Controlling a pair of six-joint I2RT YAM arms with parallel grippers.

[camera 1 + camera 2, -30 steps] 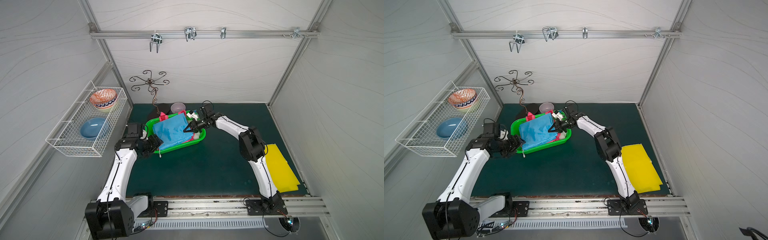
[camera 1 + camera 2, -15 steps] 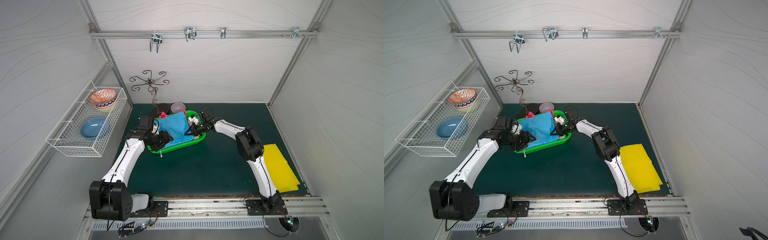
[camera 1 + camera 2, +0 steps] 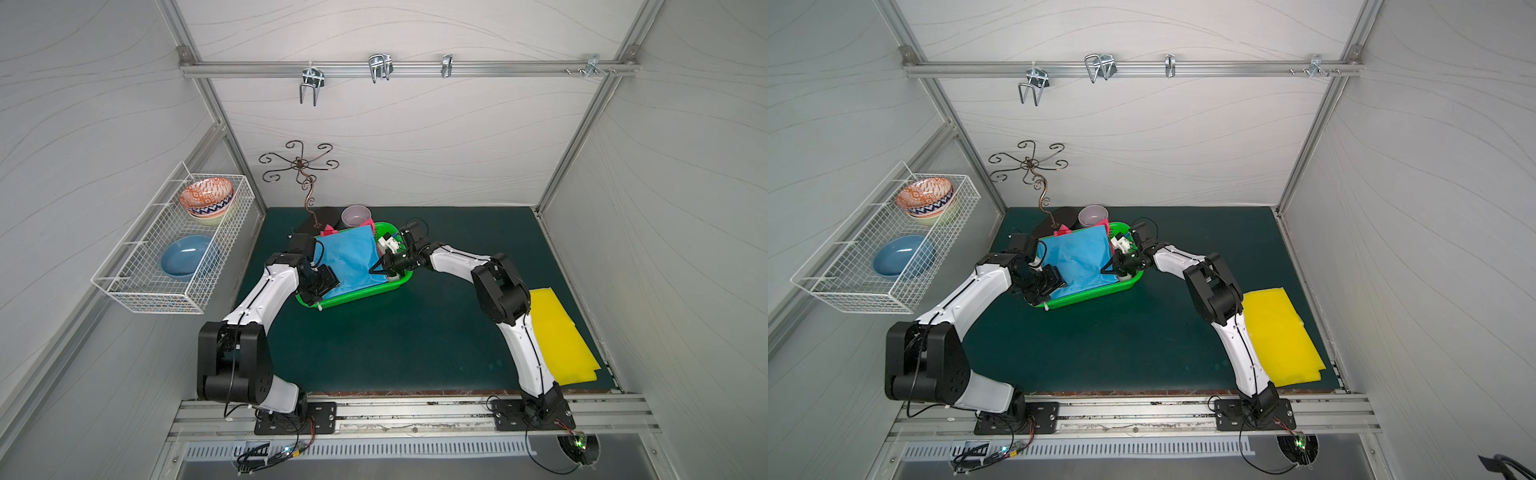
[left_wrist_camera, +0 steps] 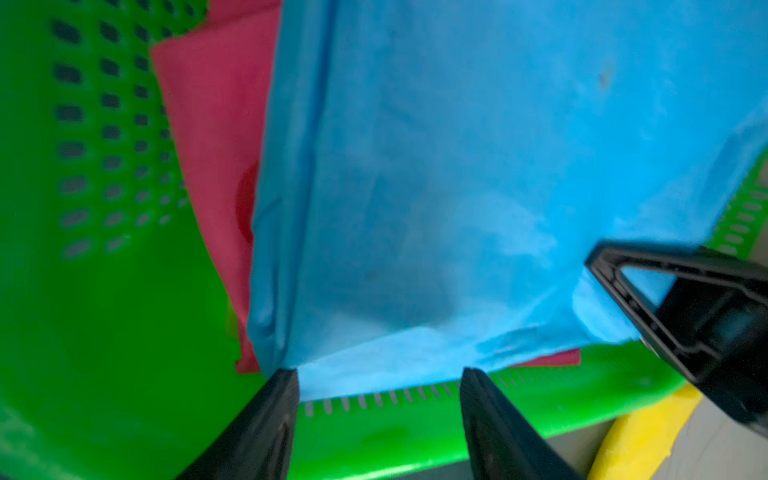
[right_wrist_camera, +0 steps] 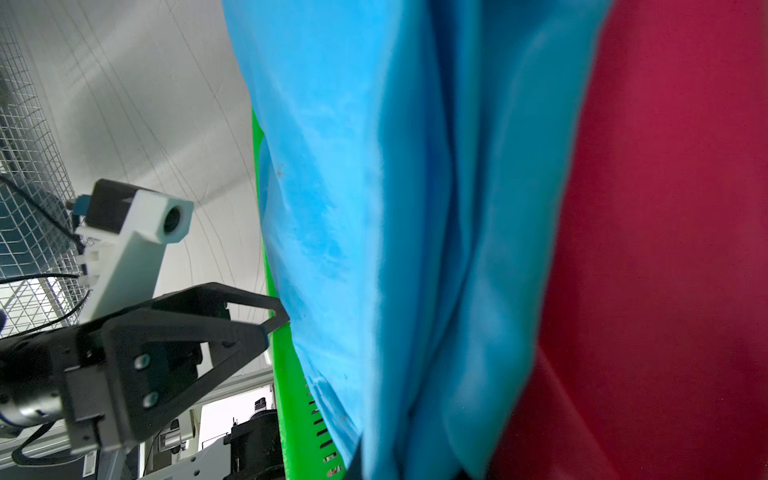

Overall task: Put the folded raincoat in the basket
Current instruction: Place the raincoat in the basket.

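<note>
The blue folded raincoat [image 3: 349,262] [image 3: 1079,259] lies tilted in the green basket [image 3: 358,297] [image 3: 1089,297], on top of a red folded sheet [image 4: 208,145] [image 5: 665,249]. My right gripper [image 3: 372,270] [image 3: 1104,270] [image 5: 405,471] is shut on the raincoat's right edge, inside the basket. At the basket's near left corner my left gripper [image 3: 329,283] [image 3: 1055,282] [image 4: 379,374] stands open, its tips just at the raincoat's edge [image 4: 415,365] with nothing between them. A yellow folded raincoat [image 3: 557,332] [image 3: 1279,332] lies flat on the table's right side.
A lilac cup [image 3: 356,215] and a curly metal stand [image 3: 307,195] stand just behind the basket. A white wire rack [image 3: 137,291] on the left wall holds a stack of bowls and a blue bowl. Hooks hang from the rail [image 3: 407,68] overhead.
My left gripper has moved right, from beside the basket to the blue raincoat's near left edge, and its jaws have narrowed a little. The right gripper has come nearer and lower with the raincoat.
</note>
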